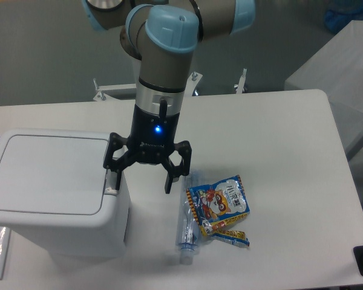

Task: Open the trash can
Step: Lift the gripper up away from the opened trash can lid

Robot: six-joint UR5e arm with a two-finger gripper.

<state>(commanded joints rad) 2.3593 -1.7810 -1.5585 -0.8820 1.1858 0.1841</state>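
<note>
The trash can (54,193) sat at the bench's (278,139) left end, lid flat and shut. The gripper (140,182) hung at its right edge, fingers (169,181) spread, one on the push tab; opening remained undone.

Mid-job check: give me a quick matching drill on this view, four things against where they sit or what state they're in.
Things:
1. trash can
2. claw
3. snack packet
4. clear plastic bottle

Places or states:
A. lying on the table just left of the colourful wrapper
B. open, one finger at the bin's right edge, the other out over the table
C. far left of the table, lid flat and shut
D. blue and yellow, right of the claw

Pairs: 1-C, 2-B, 3-D, 4-A
</note>
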